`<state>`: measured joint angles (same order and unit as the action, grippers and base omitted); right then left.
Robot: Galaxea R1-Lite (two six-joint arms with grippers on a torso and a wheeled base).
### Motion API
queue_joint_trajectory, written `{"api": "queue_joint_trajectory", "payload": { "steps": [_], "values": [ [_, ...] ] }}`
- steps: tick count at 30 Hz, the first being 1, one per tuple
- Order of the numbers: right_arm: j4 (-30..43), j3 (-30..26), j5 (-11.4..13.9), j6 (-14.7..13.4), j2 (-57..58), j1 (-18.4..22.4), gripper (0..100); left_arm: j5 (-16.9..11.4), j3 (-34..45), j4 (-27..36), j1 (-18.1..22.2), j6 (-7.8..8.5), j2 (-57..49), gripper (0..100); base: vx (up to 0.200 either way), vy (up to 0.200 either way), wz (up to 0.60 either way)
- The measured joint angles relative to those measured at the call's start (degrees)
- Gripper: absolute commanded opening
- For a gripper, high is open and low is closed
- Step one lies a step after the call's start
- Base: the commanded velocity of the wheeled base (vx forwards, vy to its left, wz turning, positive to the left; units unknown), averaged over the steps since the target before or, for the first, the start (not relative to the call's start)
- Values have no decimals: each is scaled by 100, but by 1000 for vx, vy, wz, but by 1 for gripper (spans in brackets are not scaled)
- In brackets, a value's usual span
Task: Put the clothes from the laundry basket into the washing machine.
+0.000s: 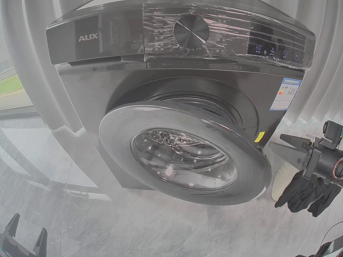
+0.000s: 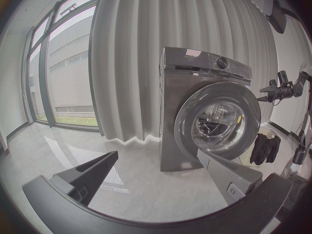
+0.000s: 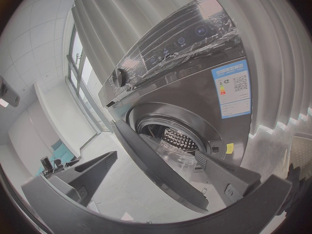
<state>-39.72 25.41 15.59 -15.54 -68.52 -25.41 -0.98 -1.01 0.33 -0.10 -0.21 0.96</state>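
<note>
A grey front-loading washing machine point(image 1: 178, 72) stands ahead with its round glass door point(image 1: 185, 154) swung partly open; the drum point(image 3: 177, 139) shows behind it. Black clothes point(image 1: 307, 193) hang over the rim of a white perforated laundry basket point(image 1: 282, 177) on the floor to the machine's right. My right gripper point(image 1: 291, 140) is at the edge of the open door, open and holding nothing. My left gripper point(image 1: 29, 223) is low at the front left, open and empty, facing the machine point(image 2: 208, 108).
White pleated curtains point(image 1: 321, 72) hang behind the machine. Glossy grey tiled floor point(image 1: 143, 222) spreads in front and to the left. Tall windows point(image 2: 65, 69) stand far left. The open door juts out over the floor in front of the drum.
</note>
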Motion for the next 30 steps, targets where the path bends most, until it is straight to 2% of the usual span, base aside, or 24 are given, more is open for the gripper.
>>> {"api": "queue_joint_trajectory", "payload": {
  "steps": [3,8,14,30],
  "values": [
    [-2,105,-18,-52,-105,165,100,-2,0,0,0,2,2,100,-200,0,0],
    [-11,224,-32,-95,-463,479,100,-4,0,0,0,13,0,100,0,0,0],
    [-245,249,4,-115,-906,542,100,-9,0,0,0,21,0,100,0,0,0],
    [-304,-124,15,-137,-1139,-391,100,-6,0,0,0,21,0,100,0,0,0]
  ]
}}
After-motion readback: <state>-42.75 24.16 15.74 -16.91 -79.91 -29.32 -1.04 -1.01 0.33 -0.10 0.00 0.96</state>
